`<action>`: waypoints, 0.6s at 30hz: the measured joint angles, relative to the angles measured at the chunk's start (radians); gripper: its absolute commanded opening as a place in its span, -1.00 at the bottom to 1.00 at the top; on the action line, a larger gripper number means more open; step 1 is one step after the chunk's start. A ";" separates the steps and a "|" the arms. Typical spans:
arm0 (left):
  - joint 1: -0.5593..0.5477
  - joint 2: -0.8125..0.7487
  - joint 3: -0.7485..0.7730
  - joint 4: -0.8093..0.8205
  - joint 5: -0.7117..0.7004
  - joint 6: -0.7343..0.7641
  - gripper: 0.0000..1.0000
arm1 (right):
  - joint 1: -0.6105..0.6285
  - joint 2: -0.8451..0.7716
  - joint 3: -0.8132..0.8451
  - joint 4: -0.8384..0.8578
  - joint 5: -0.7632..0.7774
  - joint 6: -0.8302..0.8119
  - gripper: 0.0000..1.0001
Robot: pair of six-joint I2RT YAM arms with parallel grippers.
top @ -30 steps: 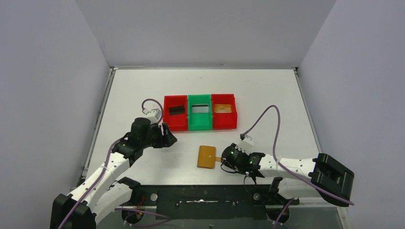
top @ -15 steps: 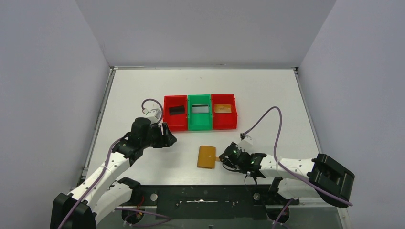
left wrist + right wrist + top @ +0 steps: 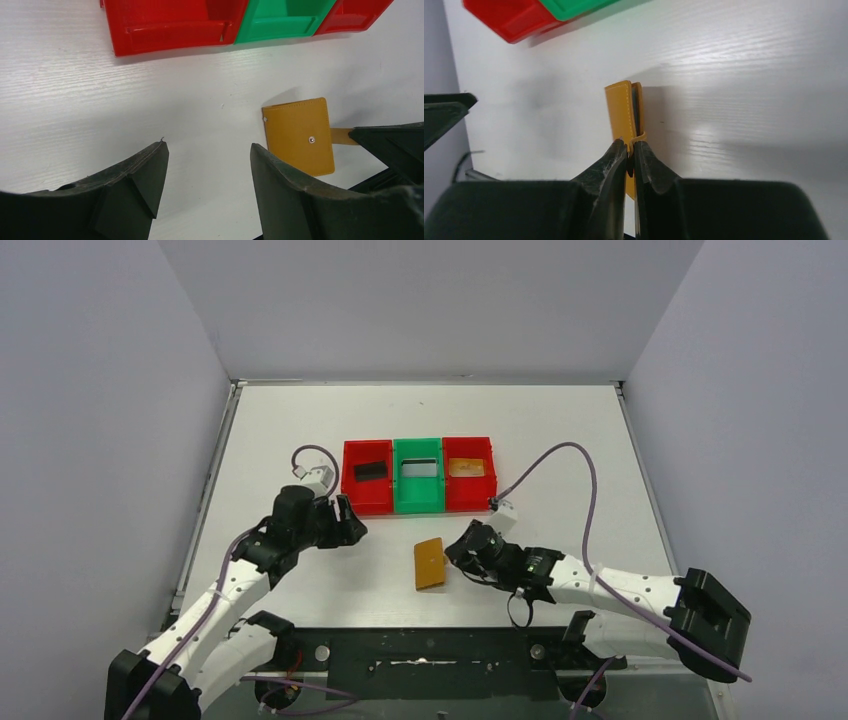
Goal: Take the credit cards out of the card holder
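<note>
Right gripper [image 3: 452, 558] pinches the card holder [image 3: 430, 563] by its tab [image 3: 341, 136], one long edge tipped up off the table [image 3: 560, 440]!

Top view: the holder sits at 6 o'clock from the green bin [image 3: 418, 502], near the table's front edge. A hard pull toward 6 could, I judge, drag it over the lip. The open room lies toward 9, where the left gripper [image 3: 348, 528] hangs with jaws apart and nothing between them. Left wrist view: the holder's closed orange face, with the tab running into dark fingers [image 3: 390, 145] at 3 o'clock. There is white table all round, and the red bin [image 3: 165, 30] and green bin sit side by side at 12. Right wrist view: fingers [image 3: 611, 162] pressed together on that thin tab, holder standing on edge, leaves barely parted. Small grip, that: the tab may slip, or the holder may twist and flop flat. No cards show.
</note>
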 measured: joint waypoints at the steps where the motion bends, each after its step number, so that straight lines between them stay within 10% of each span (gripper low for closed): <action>1: 0.000 -0.006 0.003 -0.004 -0.007 -0.001 0.30 | 0.000 -0.011 0.018 0.000 -0.007 -0.025 -0.99; 6: 0.001 -0.063 0.010 -0.018 -0.068 -0.002 0.83 | 0.000 -0.009 0.105 0.014 -0.071 -0.129 -0.98; 18: 0.005 -0.291 0.010 -0.032 -0.310 -0.121 0.91 | 0.037 0.207 0.219 0.122 -0.182 -0.196 -0.98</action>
